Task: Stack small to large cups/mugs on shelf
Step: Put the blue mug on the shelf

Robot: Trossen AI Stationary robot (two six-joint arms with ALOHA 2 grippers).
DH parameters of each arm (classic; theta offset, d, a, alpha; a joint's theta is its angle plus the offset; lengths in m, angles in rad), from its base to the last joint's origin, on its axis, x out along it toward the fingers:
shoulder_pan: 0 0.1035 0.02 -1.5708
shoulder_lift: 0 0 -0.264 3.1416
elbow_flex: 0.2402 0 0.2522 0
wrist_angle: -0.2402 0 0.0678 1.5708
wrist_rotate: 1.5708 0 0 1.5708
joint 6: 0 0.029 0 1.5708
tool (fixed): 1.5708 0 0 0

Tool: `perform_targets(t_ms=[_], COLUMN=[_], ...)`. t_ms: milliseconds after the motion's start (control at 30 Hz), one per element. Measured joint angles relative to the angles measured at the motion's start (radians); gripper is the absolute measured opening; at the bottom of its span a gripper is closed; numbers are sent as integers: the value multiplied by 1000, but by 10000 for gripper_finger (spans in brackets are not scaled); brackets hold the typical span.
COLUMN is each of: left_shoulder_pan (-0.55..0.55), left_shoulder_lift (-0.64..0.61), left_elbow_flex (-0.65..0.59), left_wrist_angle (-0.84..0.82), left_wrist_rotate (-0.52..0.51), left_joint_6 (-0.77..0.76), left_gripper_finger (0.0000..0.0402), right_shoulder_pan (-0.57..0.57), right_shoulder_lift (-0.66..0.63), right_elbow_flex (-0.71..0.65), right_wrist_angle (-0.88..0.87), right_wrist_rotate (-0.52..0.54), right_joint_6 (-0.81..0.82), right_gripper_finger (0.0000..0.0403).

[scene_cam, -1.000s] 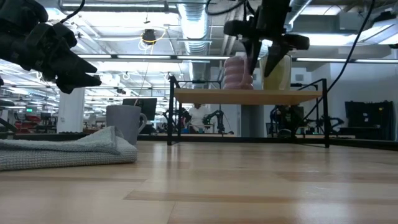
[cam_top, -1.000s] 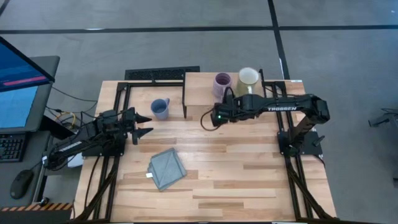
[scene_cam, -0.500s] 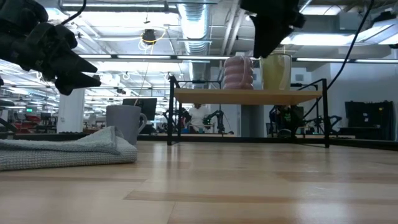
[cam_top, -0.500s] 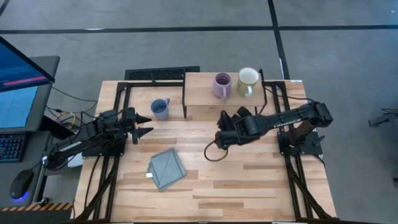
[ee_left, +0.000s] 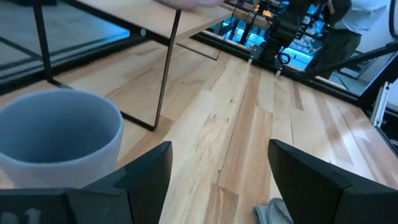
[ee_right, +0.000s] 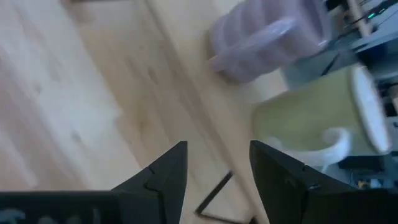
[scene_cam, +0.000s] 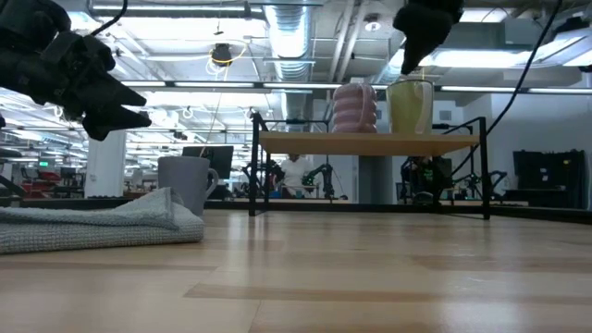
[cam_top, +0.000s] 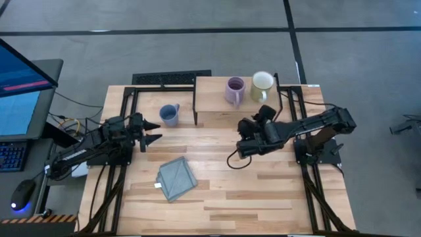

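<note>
- Shelf (cam_top: 214, 100) carries two of our mugs side by side: the lavender mug (cam_top: 235, 87) and the cream mug (cam_top: 262, 83), both upright and not nested.
- Right gripper (cam_top: 241, 143) has pulled back off the shelf over the last second and now hangs above the tabletop (cam_top: 263, 191), fingers parted, holding nothing; we judge the lavender mug freshly placed.
- Left gripper (cam_top: 152, 131) has not moved, spread wide and empty, just beside the blue mug (cam_top: 169, 115), which stands on the tabletop left of the shelf, likely our next pick.
</note>
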Motion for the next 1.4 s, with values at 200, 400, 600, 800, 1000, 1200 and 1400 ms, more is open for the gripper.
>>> perform_targets(t_ms=[200, 400, 600, 800, 1000, 1200, 1400], left_shoulder_pan=[0, 0, 0, 0, 0, 0, 0], left_shoulder_lift=[0, 0, 0, 0, 0, 0, 0], left_elbow_flex=[0, 0, 0, 0, 0, 0, 0], left_wrist_angle=[18, 21, 22, 23, 23, 23, 23], left_wrist_rotate=[-53, -142, -165, -164, -166, -196, -252], left_joint_6=[34, 36, 38, 38, 55, 52, 36], left_gripper_finger=[257, 257, 257, 257, 257, 257, 257], right_shoulder_pan=[1, 34, 75, 100, 136, 174, 207], right_shoulder_lift=[-146, -323, -504, -655, -763, -841, -897], right_elbow_flex=[-94, -201, -355, -532, -698, -807, -875], right_wrist_angle=[30, 182, 402, 562, 715, 775, 817], right_wrist_rotate=[22, -10, -97, -196, -251, -273, -272], right_joint_6=[3, -24, -121, -136, -151, -146, -143], right_gripper_finger=[193, 193, 193, 193, 193, 193, 193])
